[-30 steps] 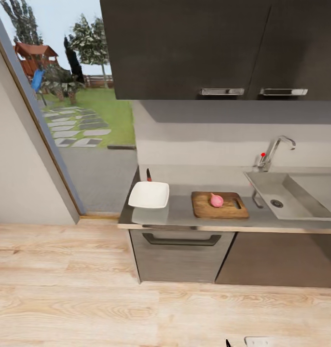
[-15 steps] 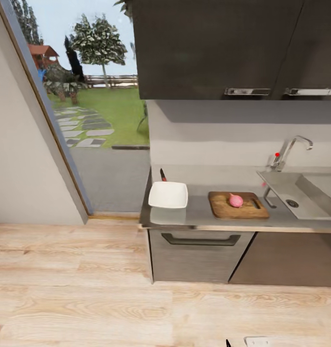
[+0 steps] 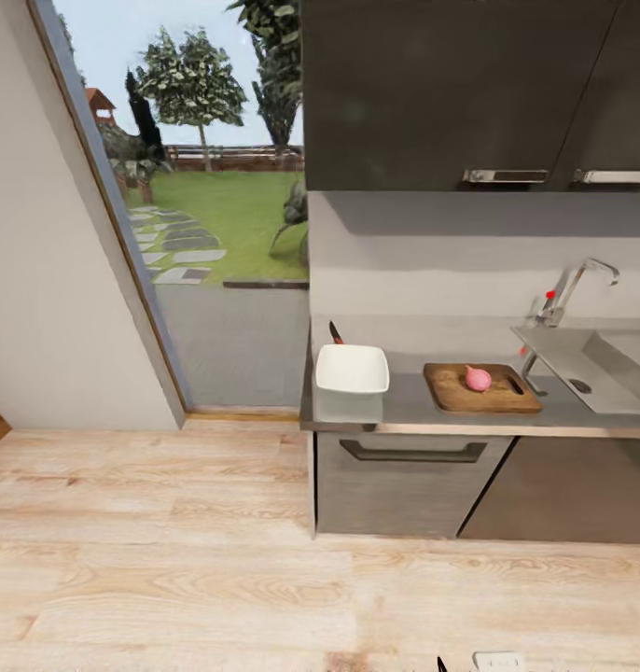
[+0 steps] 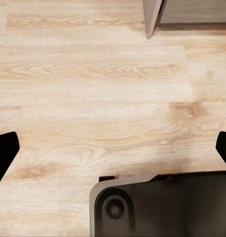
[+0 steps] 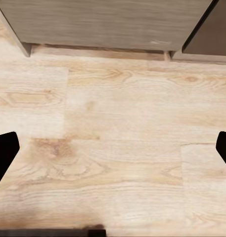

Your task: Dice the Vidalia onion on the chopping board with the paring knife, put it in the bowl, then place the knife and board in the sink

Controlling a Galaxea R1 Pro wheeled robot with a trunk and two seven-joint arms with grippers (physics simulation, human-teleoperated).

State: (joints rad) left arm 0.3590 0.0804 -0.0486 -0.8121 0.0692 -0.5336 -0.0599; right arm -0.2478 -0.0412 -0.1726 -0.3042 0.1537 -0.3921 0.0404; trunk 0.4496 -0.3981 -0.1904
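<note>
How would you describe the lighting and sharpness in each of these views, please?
Head view: even, soft light, a faint shadow band under the wall cabinets, slight softness on the onion and paring knife. Wrist views: bright wooden floor, sharp grain, dark crisp fingertips at the edges.

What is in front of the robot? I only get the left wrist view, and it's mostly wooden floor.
Observer: The head view shows a grey countertop with a brown board on it.
Operator: Anything on the board?
Observer: Yes, a small pink onion, still whole.
Operator: Where is the knife?
Observer: The knife lies on the countertop just behind a white bowl, left of the board.
</note>
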